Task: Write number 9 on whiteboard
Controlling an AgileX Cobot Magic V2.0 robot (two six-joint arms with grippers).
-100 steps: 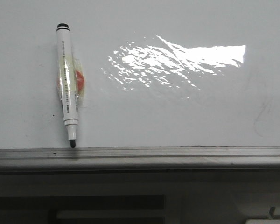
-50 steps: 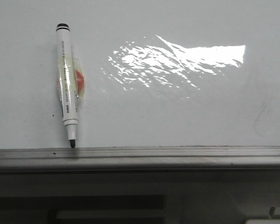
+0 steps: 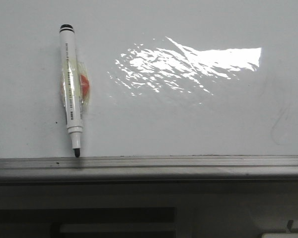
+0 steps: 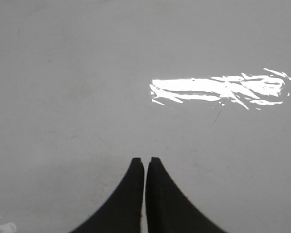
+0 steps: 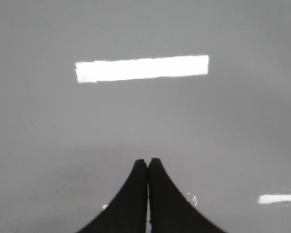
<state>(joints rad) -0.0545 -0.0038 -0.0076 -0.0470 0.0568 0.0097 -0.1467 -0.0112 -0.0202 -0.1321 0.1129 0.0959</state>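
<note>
The whiteboard fills most of the front view as a flat, glossy, pale grey sheet. A bright, ragged glare patch lies across its upper middle, broken into streaks as if the surface film is slightly wrinkled. A faint grey curved smudge sits toward the right side. No drawn number 9 is visible on the board in any view.

A marker lies on the left part of the board. Its body is a slim white cylinder with fine printed text along the barrel, a black band at the far end, and a stepped collar narrowing to a black tip. The tip points at the near edge and sits just beside the rail. Clear, shiny tape wraps the middle of the barrel, and a round orange-red piece shows beneath the marker at that spot, touching it.

The rail is a straight, dull grey metal strip with a dark groove along the board's near edge.

In the left wrist view, the left gripper shows two smooth, matte black, curved fingers tapering to points; the jaws are pressed nearly together with only a hairline slit, grasping nothing. In the right wrist view, the right gripper has the same black tapered fingers, clenched tip to tip and empty. Both hang over bare glossy grey surface carrying light reflections.
</note>
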